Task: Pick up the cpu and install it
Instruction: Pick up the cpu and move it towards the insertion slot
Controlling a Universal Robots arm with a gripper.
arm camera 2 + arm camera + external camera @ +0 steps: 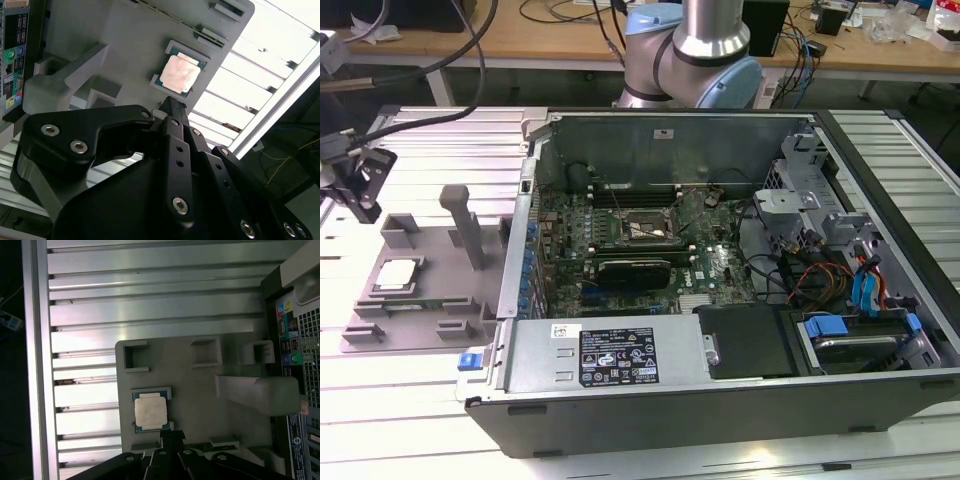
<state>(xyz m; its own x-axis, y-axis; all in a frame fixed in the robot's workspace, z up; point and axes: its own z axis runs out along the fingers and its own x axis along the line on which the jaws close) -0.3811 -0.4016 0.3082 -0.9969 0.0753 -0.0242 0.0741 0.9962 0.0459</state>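
The cpu (398, 276) is a small square chip with a pale metal top. It lies flat in a recess of the grey plastic fixture (430, 300), at the exterior view's left of the open computer case (720, 400). Both wrist views show the cpu (180, 74) (150, 412) just past my fingertips. My gripper (358, 195) hangs above the fixture's left end, apart from the chip. Its black fingers meet at a point (169, 102) (171, 434), shut on nothing. The dark socket frame (640, 228) sits on the motherboard inside the case.
An upright grey post (463, 222) rises from the fixture between the chip and the case wall. The case holds cables, a drive cage (800, 200) and blue-handled bays (865, 340). Slatted metal table (400, 420) surrounds everything. The arm's base (695, 60) stands behind the case.
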